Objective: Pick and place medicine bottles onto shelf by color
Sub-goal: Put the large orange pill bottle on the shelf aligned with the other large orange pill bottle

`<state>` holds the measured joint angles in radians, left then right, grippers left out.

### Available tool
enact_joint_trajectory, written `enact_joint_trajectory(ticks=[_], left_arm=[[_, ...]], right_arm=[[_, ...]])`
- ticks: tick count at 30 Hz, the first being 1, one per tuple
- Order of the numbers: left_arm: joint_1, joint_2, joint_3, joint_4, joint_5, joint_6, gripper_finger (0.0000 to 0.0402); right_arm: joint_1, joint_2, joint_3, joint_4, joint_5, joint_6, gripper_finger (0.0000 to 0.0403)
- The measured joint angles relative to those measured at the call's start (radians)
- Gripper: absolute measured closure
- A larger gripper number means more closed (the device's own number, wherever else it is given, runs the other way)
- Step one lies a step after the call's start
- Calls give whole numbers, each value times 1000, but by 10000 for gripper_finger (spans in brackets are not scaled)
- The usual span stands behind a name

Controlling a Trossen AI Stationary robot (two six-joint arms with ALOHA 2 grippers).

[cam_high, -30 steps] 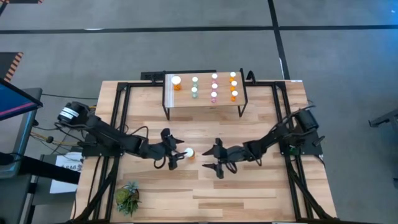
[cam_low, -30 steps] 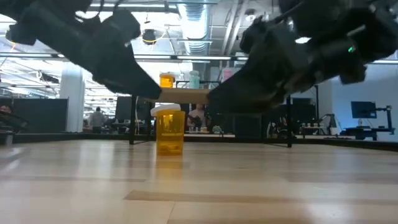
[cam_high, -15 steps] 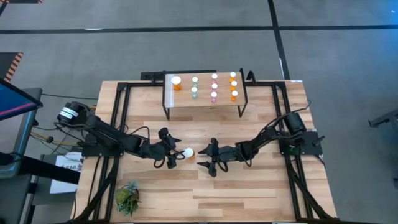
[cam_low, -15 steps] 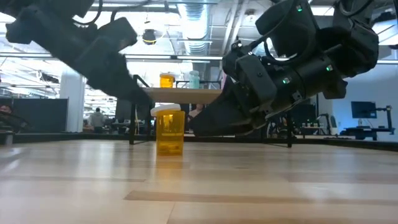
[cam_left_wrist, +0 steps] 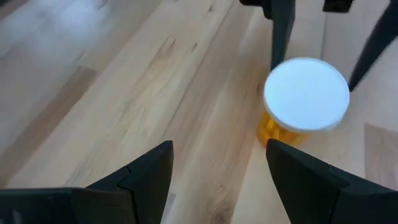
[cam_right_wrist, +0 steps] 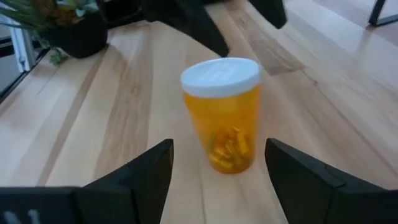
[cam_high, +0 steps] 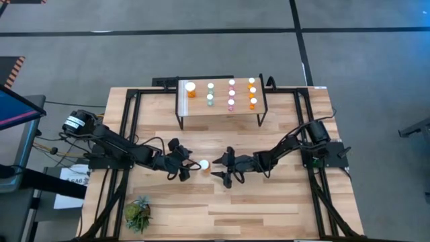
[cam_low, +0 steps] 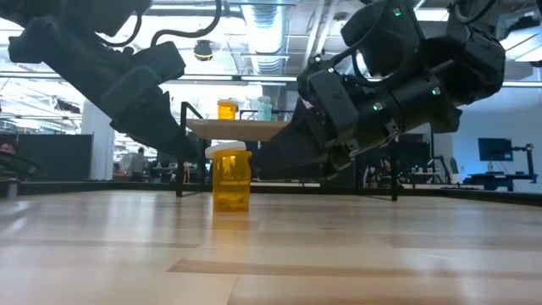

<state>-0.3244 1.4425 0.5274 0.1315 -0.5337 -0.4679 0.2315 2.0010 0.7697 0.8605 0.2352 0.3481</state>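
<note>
One orange bottle [cam_high: 203,164] with a white cap stands upright on the table [cam_high: 282,208], close to its middle, and it looks like the last bottle left to place. The shelf [cam_high: 222,115] stands at the far edge of the table and already carries the other bottles [cam_high: 232,94] in rows running from its back towards its front. The right gripper [cam_high: 220,169] sits low on one side of the orange bottle with its fingers spread wide and nothing between them, the bottle just ahead of their tips. The left gripper [cam_high: 185,166] sits on the bottle's other side, also spread wide and holding nothing. The step in hand appears to be the approach to pick up this bottle. The next move probably calls for one gripper to slide forward until its fingers pass either side of the bottle, close on it, lift, and carry it to the orange group on the shelf. With both grippers crowding the bottle, a nudge could tip it. Bare wood lies between the bottle and the shelf, while a small plant [cam_high: 137,214] stands off by the near left corner.
</note>
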Motion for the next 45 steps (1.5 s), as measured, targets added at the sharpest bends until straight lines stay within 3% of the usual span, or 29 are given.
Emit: enact_joint_trajectory(ticks=[21,30,39,45], left_arm=[[35,0,0,4,2,-32,156],[56,29,0,0,82,-76,156],[69,186,116,-42,124,-37,156],[71,186,187,-216,73,-46,156]], right_arm=[[0,0,7,-15,0,-2,126],[0,0,7,-13,0,0,126],[0,-1,8,-18,1,3,126],[0,-1,8,-34,2,3,126]])
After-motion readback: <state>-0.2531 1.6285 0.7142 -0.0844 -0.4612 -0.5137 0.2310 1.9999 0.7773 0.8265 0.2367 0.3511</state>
